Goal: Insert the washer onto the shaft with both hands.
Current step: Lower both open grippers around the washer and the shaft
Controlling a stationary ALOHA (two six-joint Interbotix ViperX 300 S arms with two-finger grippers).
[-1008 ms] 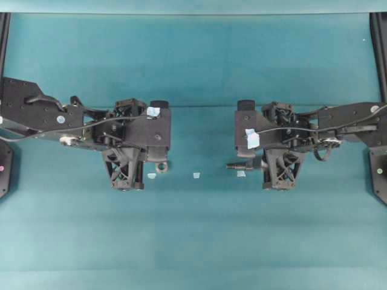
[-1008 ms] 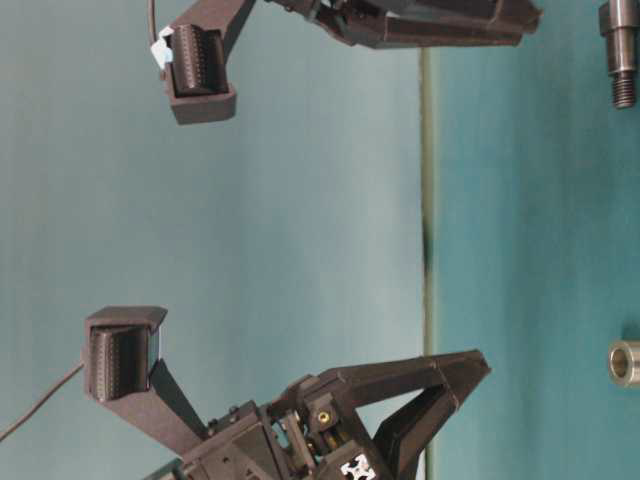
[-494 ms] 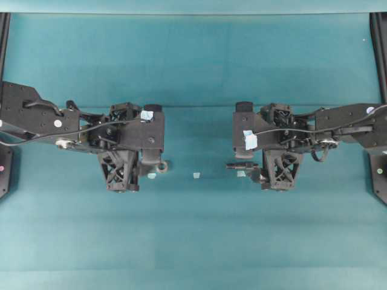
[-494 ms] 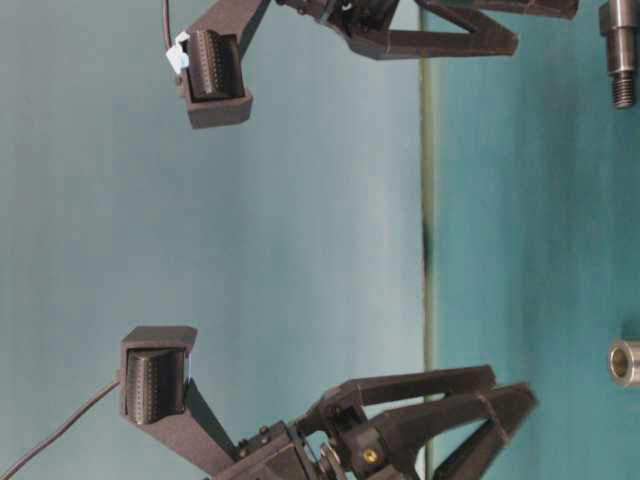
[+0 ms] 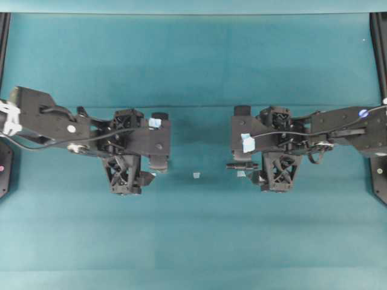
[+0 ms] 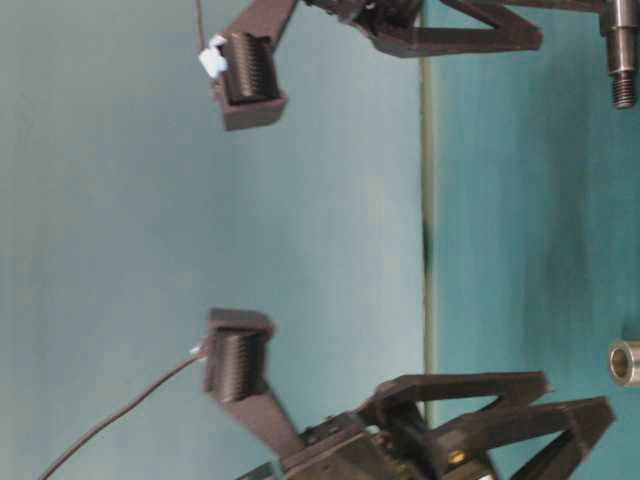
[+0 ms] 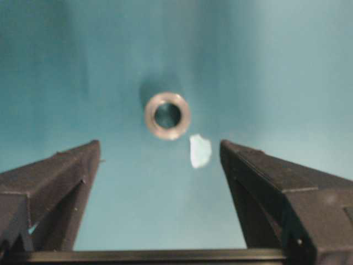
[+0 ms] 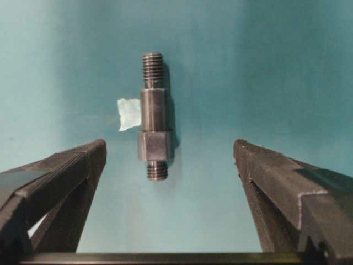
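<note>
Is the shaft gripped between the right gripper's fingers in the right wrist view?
No. The shaft lies on the table beside a tape scrap, untouched between the open fingers of the right gripper.

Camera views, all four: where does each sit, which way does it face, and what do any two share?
Overhead exterior: looks straight down on the teal table; both arms, left tool, right tool.
Table-level exterior: low, image turned sideways; washer, shaft, tool fingers.
Left wrist-mounted: between open fingers, facing the washer and a tape scrap.
Right wrist-mounted: between open fingers, facing the shaft.
Shared: each wrist view and table-level show one part.
</note>
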